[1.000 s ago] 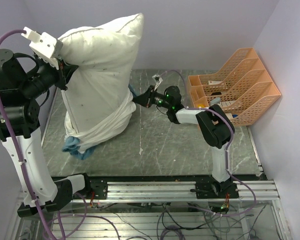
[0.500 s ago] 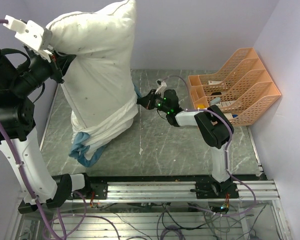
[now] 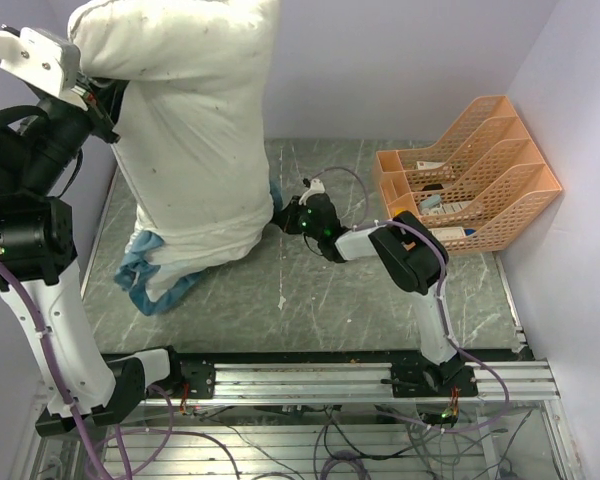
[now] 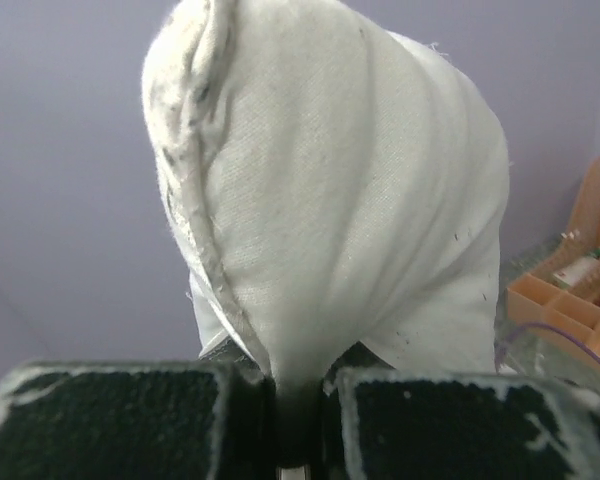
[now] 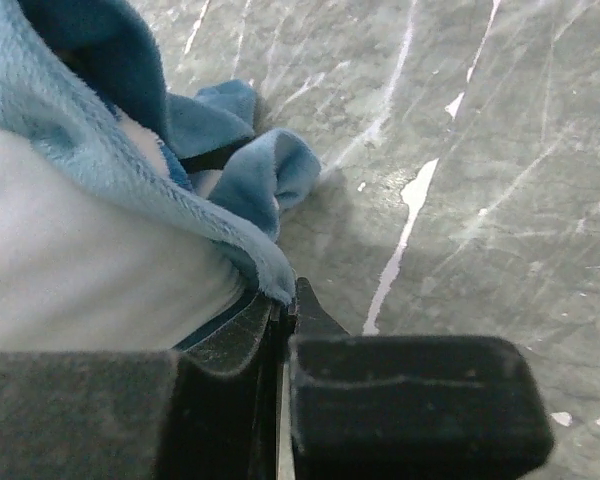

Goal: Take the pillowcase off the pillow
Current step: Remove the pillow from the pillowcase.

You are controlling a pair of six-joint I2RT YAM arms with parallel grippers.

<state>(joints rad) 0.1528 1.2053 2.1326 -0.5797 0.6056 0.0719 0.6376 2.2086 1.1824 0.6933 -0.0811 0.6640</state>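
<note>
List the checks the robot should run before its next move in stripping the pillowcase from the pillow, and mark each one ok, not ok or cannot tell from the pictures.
1. Left gripper shut on a corner of the pillow: ok, white fabric is pinched between its pads.
2. Right gripper shut on the pillowcase: ok, the teal edge runs into its closed jaws.
3. Pillow held upright, top end high: ok.
4. Pillowcase clear of the pillow: not ok, it is bunched round the lower end.
5. Pillow's bottom end lifted off the table: cannot tell, the bunched cover hides it.
</note>
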